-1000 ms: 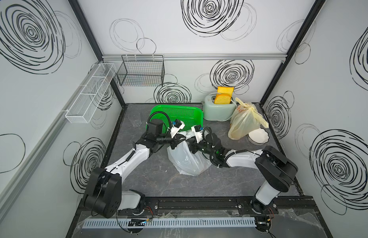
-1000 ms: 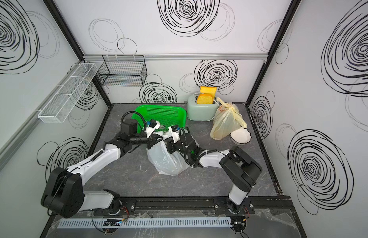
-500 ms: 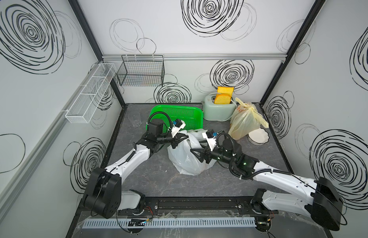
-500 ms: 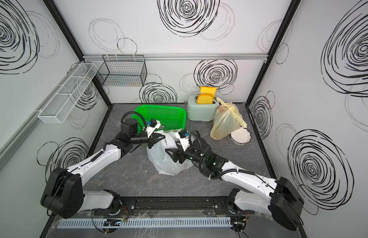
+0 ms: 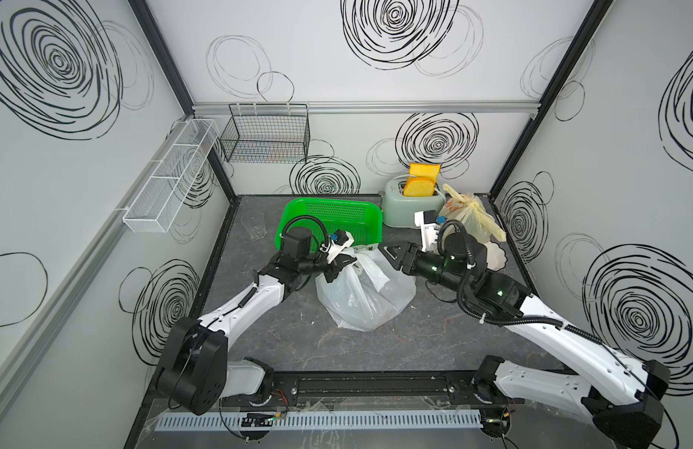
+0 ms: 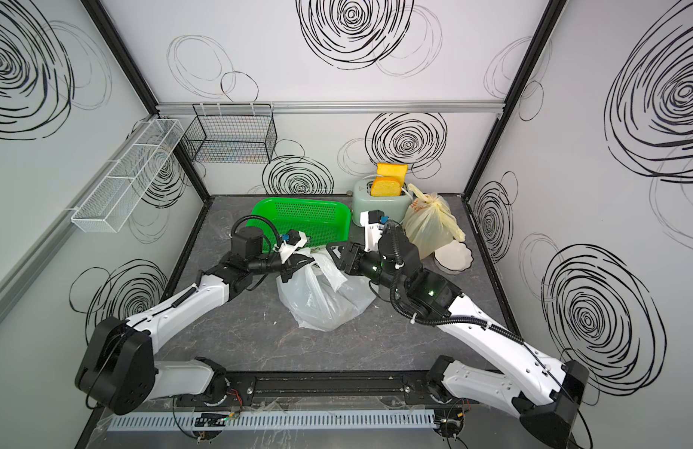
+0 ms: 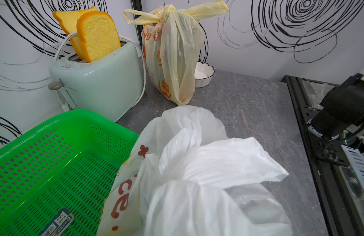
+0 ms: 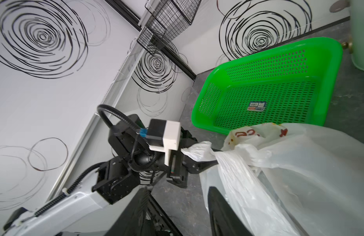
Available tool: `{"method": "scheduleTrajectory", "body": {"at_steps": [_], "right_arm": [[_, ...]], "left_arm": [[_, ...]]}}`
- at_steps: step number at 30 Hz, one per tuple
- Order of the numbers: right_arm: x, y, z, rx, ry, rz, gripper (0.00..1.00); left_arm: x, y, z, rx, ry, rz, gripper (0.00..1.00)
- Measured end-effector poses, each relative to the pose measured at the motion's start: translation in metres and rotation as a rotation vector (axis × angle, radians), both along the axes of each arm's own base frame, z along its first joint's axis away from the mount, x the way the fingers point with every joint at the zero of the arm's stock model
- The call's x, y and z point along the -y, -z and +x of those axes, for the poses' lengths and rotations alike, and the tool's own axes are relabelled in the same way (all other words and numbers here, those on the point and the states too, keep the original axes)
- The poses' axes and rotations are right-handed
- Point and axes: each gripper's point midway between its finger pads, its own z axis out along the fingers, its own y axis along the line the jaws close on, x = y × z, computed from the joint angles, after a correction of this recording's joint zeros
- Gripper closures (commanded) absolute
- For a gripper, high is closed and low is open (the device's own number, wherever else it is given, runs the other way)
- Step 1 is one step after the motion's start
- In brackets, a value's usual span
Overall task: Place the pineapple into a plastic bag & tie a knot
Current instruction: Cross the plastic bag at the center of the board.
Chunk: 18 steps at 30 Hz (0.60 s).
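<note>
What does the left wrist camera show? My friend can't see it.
A crumpled white plastic bag with red print fills the foreground, on a grey table. Beside it is a green basket, and farther back a mint toaster holding two bread slices, a knotted yellow bag and a white bowl.

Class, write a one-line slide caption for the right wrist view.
Left hand grips a bunched end of the white plastic bag beside the green basket.

Bright, even, diffuse light, soft faint shadow beside the white plastic bag (image 5: 366,295), mild glare on its folds, both top views sharp, wide-angle bending at the edges, bag blurred close to the left wrist camera
</note>
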Motion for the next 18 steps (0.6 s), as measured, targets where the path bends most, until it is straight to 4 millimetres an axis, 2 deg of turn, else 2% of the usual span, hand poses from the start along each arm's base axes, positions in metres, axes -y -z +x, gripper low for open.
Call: {"method": "scheduleTrajectory", "body": {"at_steps": [2,4,9,12,14,18], "right_arm": [[-0.007,-0.001,0.005,-0.065,0.012,0.032,0.44],[-0.012,0.013,0.012,-0.143,0.029,0.04,0.44],[-0.006,0.087,0.035,-0.373,0.092,0.019,0.42],[-0.009,0.115,0.041,-0.46,0.092,-0.002,0.38],[-0.015,0.121,0.038,-0.492,0.067,0.0,0.37],[-0.021,0.121,0.032,-0.521,0.03,0.032,0.34]], "left_arm": [[-0.001,-0.001,-0.001,0.019,-0.001,0.003,1.0],[-0.001,-0.003,-0.003,0.036,0.002,0.002,1.0],[-0.003,-0.005,-0.011,0.08,0.017,-0.003,1.0],[-0.002,-0.007,-0.014,0.102,0.033,-0.005,1.0],[-0.002,-0.009,-0.016,0.118,0.043,-0.009,1.0],[-0.001,-0.011,-0.019,0.136,0.056,-0.01,1.0]]}}
